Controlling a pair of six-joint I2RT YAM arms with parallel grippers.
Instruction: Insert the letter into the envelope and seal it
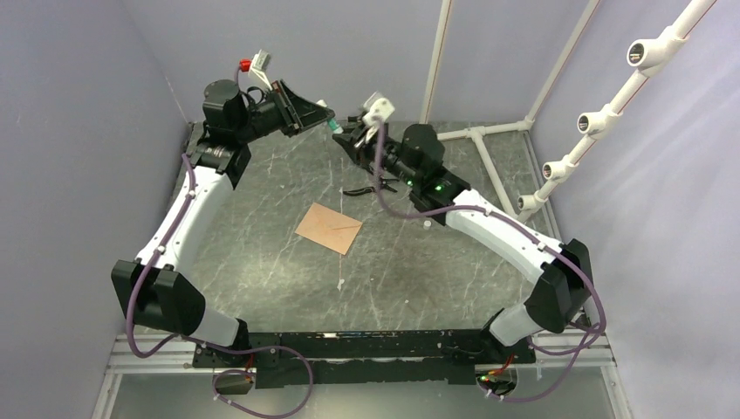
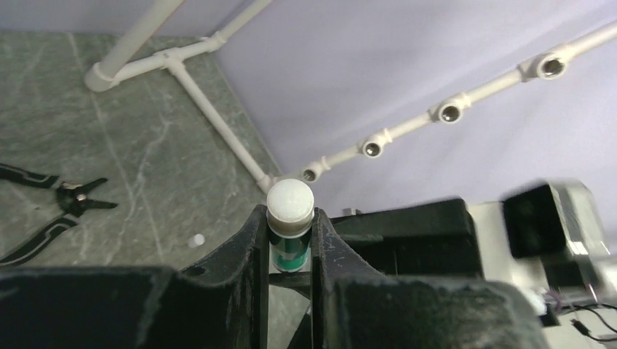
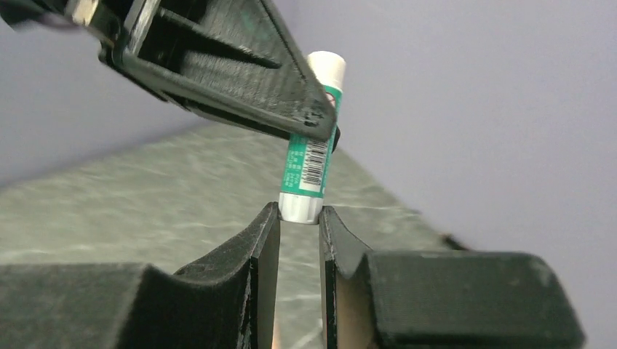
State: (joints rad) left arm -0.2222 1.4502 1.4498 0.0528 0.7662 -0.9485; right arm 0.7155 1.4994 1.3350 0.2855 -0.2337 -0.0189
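- A kraft-brown, flat, rectangular paper envelope (image 1: pixel 329 227) lies on the grey marbled bench (image 1: pixel 262 262), near its middle. It is turned at a slant, and a faint crease line crosses its face.
- Both arms are raised over the far part of the bench. Their tips meet in the air, well apart from the envelope, which lies lower and nearer the arm bases, touched by neither arm.
- The left end effector (image 2: pixel 289 243) is clamped on a green glue stick with a white cap (image 2: pixel 290 207). Its two black fingers press the green barrel just under the cap.
- The right end effector (image 3: pixel 300 218) is closed onto the opposite, silvery-white end of the same glue stick. One fingertip sits against each side of that end.
- From the right wrist view the glue stick stands nearly upright, cap uppermost, with a barcode label showing on the green barrel.
- A pair of black-handled pliers (image 1: pixel 362 189) lies on the bench between the envelope and the raised end effectors, apart from both.
- A white plastic pipe frame (image 1: pixel 489 131) rests along the far right of the bench and rises up the right wall.
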